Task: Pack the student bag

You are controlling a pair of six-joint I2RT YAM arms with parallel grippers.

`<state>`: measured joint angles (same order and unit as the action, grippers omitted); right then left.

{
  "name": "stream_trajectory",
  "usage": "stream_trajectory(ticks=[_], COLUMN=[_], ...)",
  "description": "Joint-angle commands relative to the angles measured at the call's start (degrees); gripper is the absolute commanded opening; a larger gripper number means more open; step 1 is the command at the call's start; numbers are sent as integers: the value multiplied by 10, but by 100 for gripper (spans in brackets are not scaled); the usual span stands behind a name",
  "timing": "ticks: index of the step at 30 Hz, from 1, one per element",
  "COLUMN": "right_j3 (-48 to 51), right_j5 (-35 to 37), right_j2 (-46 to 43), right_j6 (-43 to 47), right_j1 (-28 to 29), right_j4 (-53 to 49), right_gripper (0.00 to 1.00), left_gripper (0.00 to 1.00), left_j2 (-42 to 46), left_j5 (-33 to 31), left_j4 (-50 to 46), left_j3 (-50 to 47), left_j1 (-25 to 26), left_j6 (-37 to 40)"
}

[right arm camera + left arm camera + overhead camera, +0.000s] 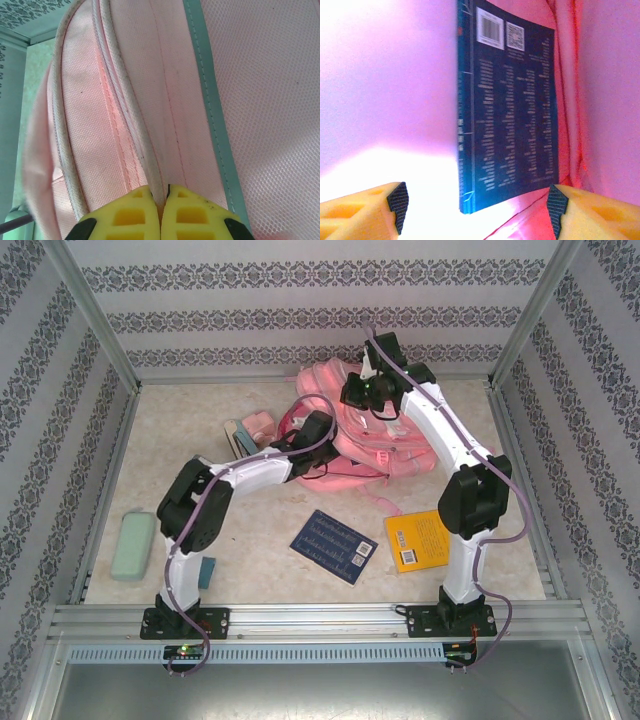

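The pink student bag (325, 375) lies at the back middle of the table. My left gripper (318, 425) reaches into its opening. In the left wrist view a dark blue book (515, 110) with a barcode stands inside the bag's pink lining (610, 100). The left gripper (477, 207) is open, and its pads (397, 200) are clear of the book on both sides. My right gripper (360, 390) is above the bag's top. The right gripper (164, 200) is shut on a corded seam (145, 150) of the bag's fabric (260, 100).
On the table in front lie another dark blue book (334, 546) and a yellow book (418, 539). A mint green case (133, 545) sits at the left edge. A small pink box (258, 425) stands left of the bag. Metal frame posts bound the table.
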<state>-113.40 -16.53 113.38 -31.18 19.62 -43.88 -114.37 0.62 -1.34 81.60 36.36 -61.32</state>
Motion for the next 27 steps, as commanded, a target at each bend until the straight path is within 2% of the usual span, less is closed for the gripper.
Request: stream_trajectory(ticks=[1,4,11,13,16,21,27], right_j3=[3,18,56,64,74,100,187], right_j5=[-4,2,20,24,37,54,75], right_j2=[-24,-17,-17,-17,-18,-34,-99], right_j6=[12,23,35,39,48,51,57], right_j1=[-3,1,8,11,18,25,52], right_j4=[42,43,57,57,55,57,65], right_gripper=[0,9,11,18,25,45,45], left_gripper=[75,75,75,75,75,75,75], left_j2=[65,123,218,244,282,332,369], left_j5=[-16,-34,-53,-55,-57,-67,-68], left_j4=[-69,-90,-165,-184,-213,-248,-254], left_j3=[-33,-87,-179,-203,-237,-283,-313], left_j1=[-13,-15,-16,-16,-16,-16,-16], left_j6=[33,36,41,45,46,46,66])
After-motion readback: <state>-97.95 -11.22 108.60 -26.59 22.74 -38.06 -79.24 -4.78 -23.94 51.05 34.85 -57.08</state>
